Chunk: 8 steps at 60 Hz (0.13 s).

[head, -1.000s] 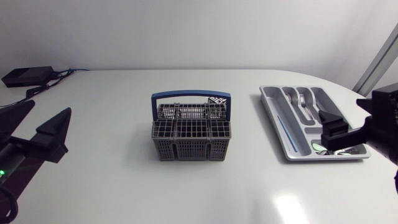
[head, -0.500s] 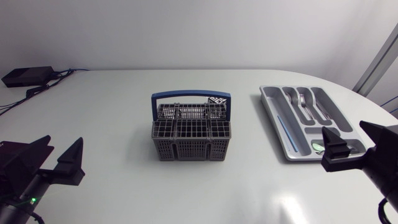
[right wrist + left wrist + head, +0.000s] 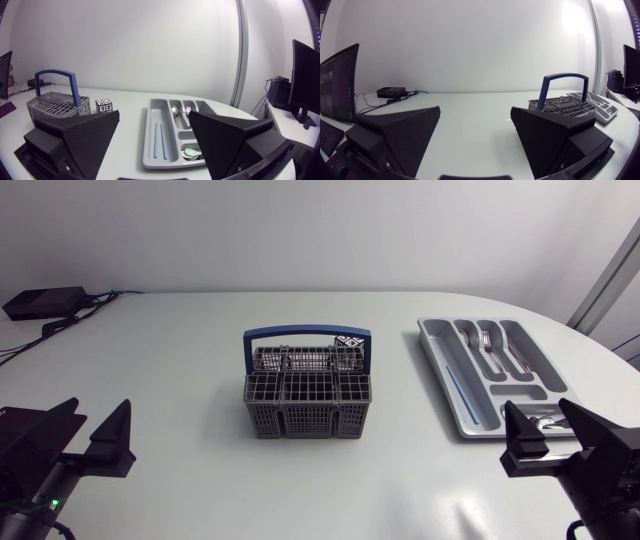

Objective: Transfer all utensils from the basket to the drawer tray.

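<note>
A grey wire-grid basket (image 3: pixel 308 395) with a blue handle stands at the table's middle; no utensil sticks out of it. The grey drawer tray (image 3: pixel 438 372) lies to its right, holding forks and spoons (image 3: pixel 487 345) and blue chopsticks (image 3: pixel 455 385). My left gripper (image 3: pixel 85 432) hovers open and empty at the near left, far from the basket (image 3: pixel 565 102). My right gripper (image 3: pixel 555 442) stands open and empty just in front of the tray's near end. In the right wrist view the tray (image 3: pixel 148 140) lies ahead of the gripper (image 3: pixel 155 140), with a green spoon (image 3: pixel 191 152) in its near compartment.
A small cube with black-and-white markers (image 3: pixel 350 342) sits right behind the basket (image 3: pixel 55 102). A black box (image 3: pixel 45 302) with cables rests at the table's far left corner. Bare tabletop lies between the basket and both grippers.
Both arms have come down closer to the table. The right gripper has come off the tray's near end; the left has kept still for the last half second.
</note>
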### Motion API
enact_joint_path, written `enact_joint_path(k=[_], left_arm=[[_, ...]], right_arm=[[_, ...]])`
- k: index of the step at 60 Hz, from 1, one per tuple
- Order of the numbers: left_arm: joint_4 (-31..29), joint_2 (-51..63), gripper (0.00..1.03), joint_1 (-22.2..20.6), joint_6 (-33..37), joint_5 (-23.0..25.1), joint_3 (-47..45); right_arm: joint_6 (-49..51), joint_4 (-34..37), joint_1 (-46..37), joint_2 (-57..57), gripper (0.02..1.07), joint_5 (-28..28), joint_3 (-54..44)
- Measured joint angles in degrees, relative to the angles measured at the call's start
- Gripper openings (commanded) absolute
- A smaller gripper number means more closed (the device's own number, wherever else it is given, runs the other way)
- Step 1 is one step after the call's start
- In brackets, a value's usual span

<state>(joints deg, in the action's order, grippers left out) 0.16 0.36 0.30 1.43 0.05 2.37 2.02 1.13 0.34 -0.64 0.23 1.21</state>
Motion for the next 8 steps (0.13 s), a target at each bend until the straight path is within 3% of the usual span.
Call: enact_joint_path(k=[8], left_arm=[[0.2, 0.0, 0.99, 0.0, 0.0, 0.0, -0.1]], right_arm=[[-0.4, -0.1, -0.1, 0.4, 1.02, 0.0, -0.1]])
